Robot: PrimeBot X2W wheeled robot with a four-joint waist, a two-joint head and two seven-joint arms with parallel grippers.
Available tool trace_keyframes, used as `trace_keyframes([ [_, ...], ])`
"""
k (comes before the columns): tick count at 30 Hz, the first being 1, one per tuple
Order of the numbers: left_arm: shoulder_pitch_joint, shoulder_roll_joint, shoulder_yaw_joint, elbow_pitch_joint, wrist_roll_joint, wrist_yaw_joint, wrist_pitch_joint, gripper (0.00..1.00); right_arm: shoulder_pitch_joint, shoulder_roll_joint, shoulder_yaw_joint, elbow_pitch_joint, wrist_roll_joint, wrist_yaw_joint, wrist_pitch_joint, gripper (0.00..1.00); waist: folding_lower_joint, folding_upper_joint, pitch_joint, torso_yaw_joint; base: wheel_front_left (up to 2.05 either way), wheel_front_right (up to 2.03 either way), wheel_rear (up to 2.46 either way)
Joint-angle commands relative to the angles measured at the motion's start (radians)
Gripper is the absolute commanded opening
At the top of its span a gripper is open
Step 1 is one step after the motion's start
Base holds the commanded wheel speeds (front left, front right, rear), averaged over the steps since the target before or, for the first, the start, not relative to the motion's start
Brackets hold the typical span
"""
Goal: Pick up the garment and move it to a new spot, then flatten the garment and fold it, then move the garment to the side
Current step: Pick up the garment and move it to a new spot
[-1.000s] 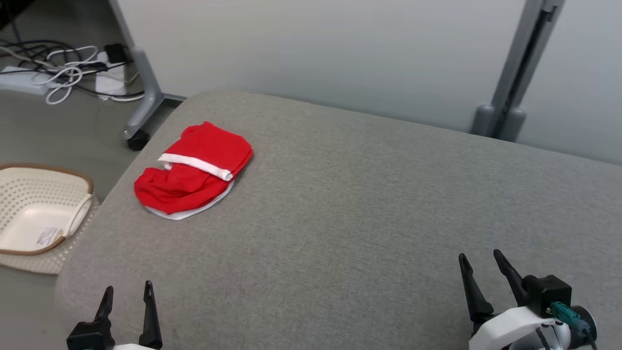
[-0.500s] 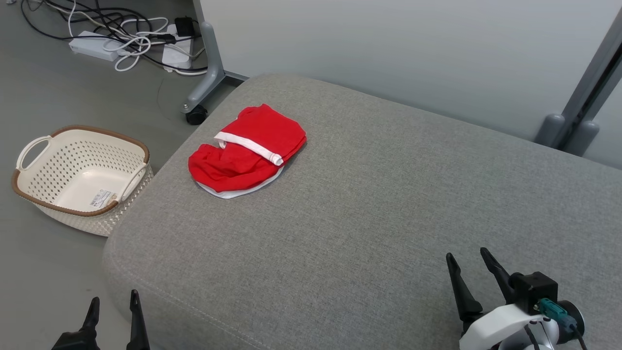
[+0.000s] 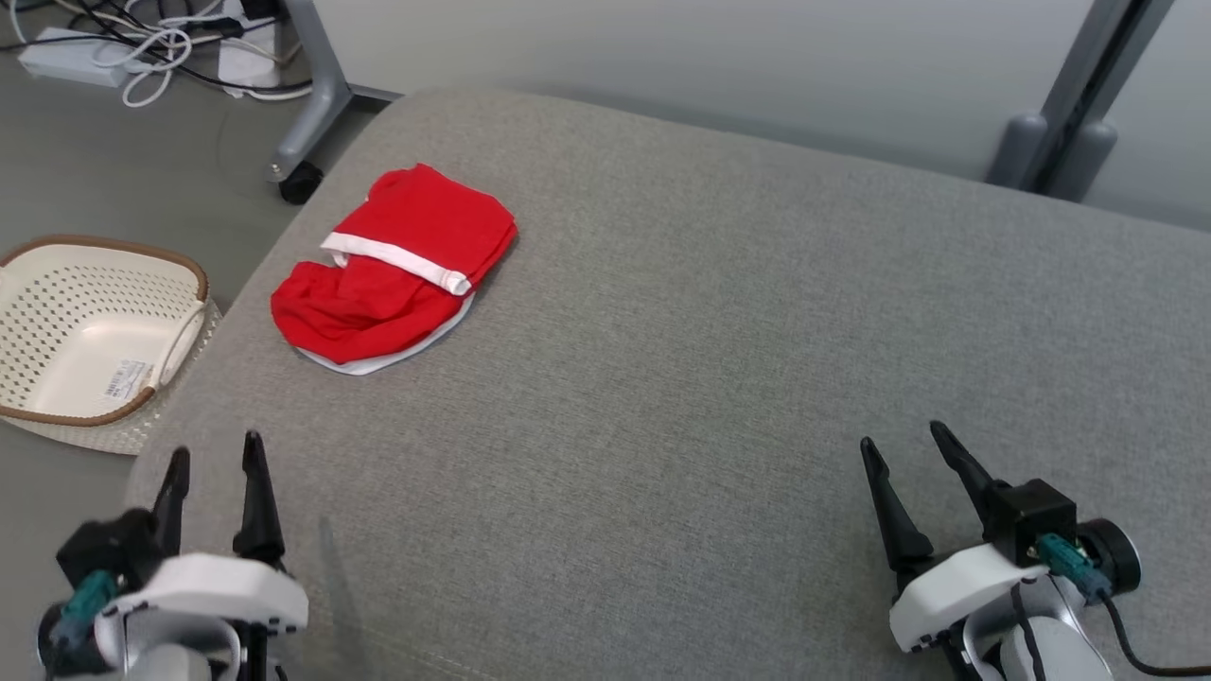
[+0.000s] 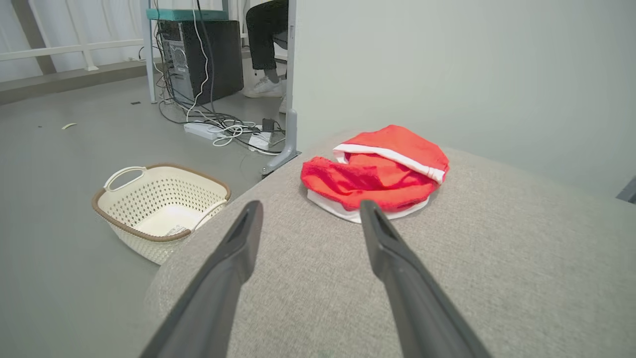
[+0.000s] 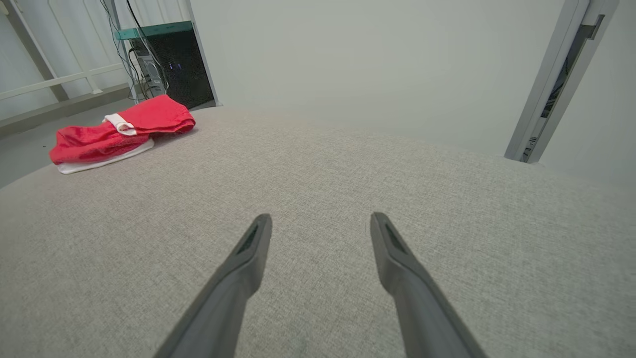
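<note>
1. Currently the red garment (image 3: 393, 270) with white trim lies bunched and loosely folded on the grey upholstered cushion (image 3: 719, 322), near its far left corner.
2. Left gripper (image 3: 216, 446) hovers over the cushion's near left edge, fingers spread apart and empty; in the left wrist view (image 4: 309, 204) they point towards the garment (image 4: 375, 171), near it but not touching.
3. Right gripper (image 3: 901, 435) sits over the near right of the cushion, fingers likewise spread and empty, well apart from the garment (image 5: 119, 132), which lies far to its left.
4. A cream perforated basket (image 3: 57, 293) with a brown rim stands on the floor just beside the cushion's left edge.
5. Cables and a power strip (image 3: 142, 47) lie on the floor beyond it.
</note>
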Motion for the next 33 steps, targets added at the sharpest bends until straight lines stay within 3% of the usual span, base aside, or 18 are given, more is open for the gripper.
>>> trace_keyframes([
  [1, -0.065, 0.012, 0.012, 0.022, 0.012, -0.018, 0.000, 1.00, -0.025, -0.008, 0.002, -0.014, -0.016, 0.000, 0.000, 1.00, 0.0000, -0.0001, 0.070, -0.052, 0.00, 0.00, 0.00],
  [10, -0.388, 0.092, -0.014, 0.235, 0.005, -0.066, 0.000, 1.00, -0.104, -0.014, 0.004, -0.067, -0.090, 0.000, 0.000, 1.00, 0.0000, -0.0001, 0.219, -0.155, 0.00, 0.00, 0.00],
  [21, -0.649, 0.210, -0.051, 0.630, -0.075, -0.068, 0.024, 1.00, -0.151, -0.025, 0.029, -0.136, -0.101, 0.000, 0.001, 1.00, 0.0000, -0.0001, 0.329, -0.270, 0.00, 0.00, 0.00],
  [24, -0.675, 0.219, -0.049, 0.692, -0.081, -0.065, 0.054, 1.00, -0.153, -0.024, 0.027, -0.145, -0.095, 0.000, 0.001, 1.00, 0.0000, -0.0001, 0.338, -0.284, 0.00, 0.00, 0.00],
  [27, -0.705, 0.227, -0.057, 0.743, -0.083, -0.066, 0.069, 0.00, -0.151, -0.021, 0.022, -0.149, -0.085, 0.000, 0.001, 1.00, 0.0000, -0.0001, 0.343, -0.297, 0.00, 0.00, 0.00],
  [33, -0.746, 0.243, -0.079, 0.762, -0.072, -0.066, 0.039, 0.00, -0.145, -0.013, -0.006, -0.150, -0.070, 0.000, 0.001, 1.00, 0.0000, -0.0001, 0.326, -0.312, 0.00, 0.00, 0.00],
])
